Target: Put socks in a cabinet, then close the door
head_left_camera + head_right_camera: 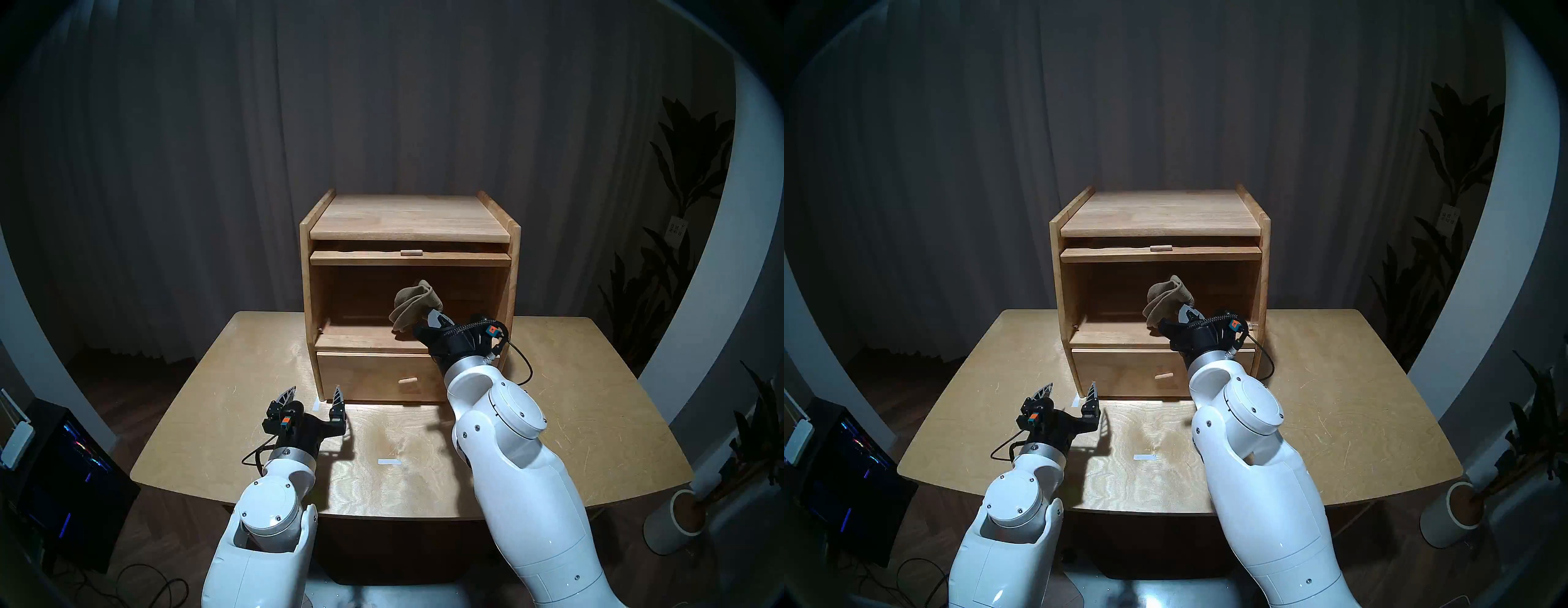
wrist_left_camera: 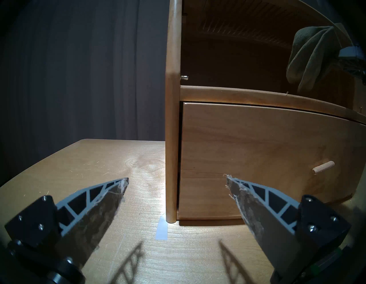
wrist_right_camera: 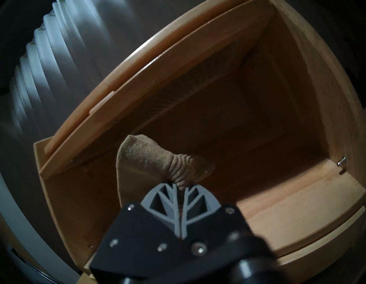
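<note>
The right end effector [image 1: 428, 319] is clenched on the socks [image 1: 413, 303], holding the olive bundle at the front of the cabinet's [image 1: 409, 220] upper compartment, above its floor. The left end effector [image 1: 312, 397] hangs released over the counter [image 1: 572, 403], near the cabinet's lower left corner. The door [image 1: 409, 258] lies slid flat under the top board, only its front edge and peg showing. The drawer [image 1: 373, 375] below is shut. A white tag hangs in the plant [image 1: 679, 170] at right; its writing is too small to read.

The second head view shows the same.

In the left wrist view the fingers [image 2: 103, 200] stand wide apart; the socks [image 2: 315, 55] are cut off at the right edge by the dark rim.

In the right wrist view the fingertips [image 3: 168, 200] pinch the ribbed cuff of the socks [image 3: 146, 158]; the compartment's back is dark and blurred.
</note>
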Tool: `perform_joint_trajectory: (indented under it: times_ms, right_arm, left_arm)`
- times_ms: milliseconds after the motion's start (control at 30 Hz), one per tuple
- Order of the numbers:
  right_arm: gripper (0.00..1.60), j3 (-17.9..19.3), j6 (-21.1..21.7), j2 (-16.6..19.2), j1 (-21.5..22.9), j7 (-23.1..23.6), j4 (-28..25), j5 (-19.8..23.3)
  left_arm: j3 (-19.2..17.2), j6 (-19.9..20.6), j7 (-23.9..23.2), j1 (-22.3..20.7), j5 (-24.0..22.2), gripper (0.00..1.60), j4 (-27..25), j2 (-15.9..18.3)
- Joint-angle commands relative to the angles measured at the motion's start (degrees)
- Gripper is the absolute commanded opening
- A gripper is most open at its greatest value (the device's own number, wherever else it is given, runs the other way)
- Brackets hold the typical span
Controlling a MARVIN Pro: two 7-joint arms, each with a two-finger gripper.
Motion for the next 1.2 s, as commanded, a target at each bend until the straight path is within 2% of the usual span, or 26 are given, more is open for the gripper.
perform_joint_trajectory:
  times_ms: [0, 67, 167, 467, 500, 600, 633, 800, 833, 867, 900, 933, 1167]
  right_arm:
    - [0.0, -2.6, -2.3, -0.6, 6.1, -0.2, 2.2, -8.6]
    - [0.0, -3.3, -3.0, -1.4, 8.1, -0.8, 4.8, -12.7]
    - [0.0, -3.4, -3.8, -1.9, 9.2, -1.1, 6.7, -16.2]
    - [0.0, -2.3, -5.0, -3.9, 14.0, -1.7, 14.5, -22.6]
    - [0.0, -2.6, -4.9, -4.0, 16.6, -2.0, 16.8, -23.5]
    - [0.0, -2.0, -5.4, -5.3, 16.4, -2.1, 17.3, -25.0]
    - [0.0, -2.1, -5.4, -5.4, 17.9, -2.2, 18.6, -25.5]
    - [0.0, -1.9, -5.9, -6.9, 20.0, -2.3, 20.5, -28.3]
    - [0.56, -1.9, -6.1, -7.2, 20.3, -2.4, 20.8, -28.8]
    - [0.97, -1.9, -6.3, -7.4, 21.2, -2.4, 21.7, -29.4]
    - [1.51, -1.7, -6.5, -7.8, 21.3, -2.3, 22.0, -30.0]
    - [1.6, -2.0, -6.7, -7.6, 22.0, -2.3, 22.7, -30.8]
    - [1.6, -1.6, -9.4, -6.8, 25.4, -2.1, 26.4, -35.5]
  left_arm:
    - [-0.1, -0.3, 0.0, -0.5, 0.0, 1.6, -1.1, 0.0]
    - [-0.1, -0.3, 0.0, -0.5, 0.0, 1.6, -1.1, 0.0]
    - [-0.1, -0.3, 0.0, -0.5, 0.0, 1.6, -1.1, 0.0]
    - [-0.1, -0.3, 0.0, -0.6, 0.0, 1.6, -1.1, 0.0]
    - [-0.1, -0.3, 0.0, -0.6, 0.0, 1.6, -1.1, 0.0]
    - [-0.1, -0.3, 0.0, -0.6, 0.0, 1.6, -1.0, 0.0]
    - [-0.1, -0.3, 0.0, -0.6, 0.0, 1.6, -1.0, 0.0]
    - [-0.1, -0.3, 0.0, -0.6, 0.0, 1.6, -1.1, 0.0]
    - [-0.1, -0.4, 0.0, -0.6, 0.0, 1.6, -1.1, 0.0]
    - [-0.1, -0.4, 0.0, -0.6, 0.0, 1.6, -1.1, 0.0]
    - [-0.1, -0.4, 0.0, -0.5, 0.0, 1.6, -1.1, 0.0]
    - [-0.1, -0.4, 0.0, -0.5, 0.0, 1.6, -1.2, 0.0]
    - [-0.2, -0.4, 0.0, -0.4, -0.1, 1.6, -1.5, 0.0]
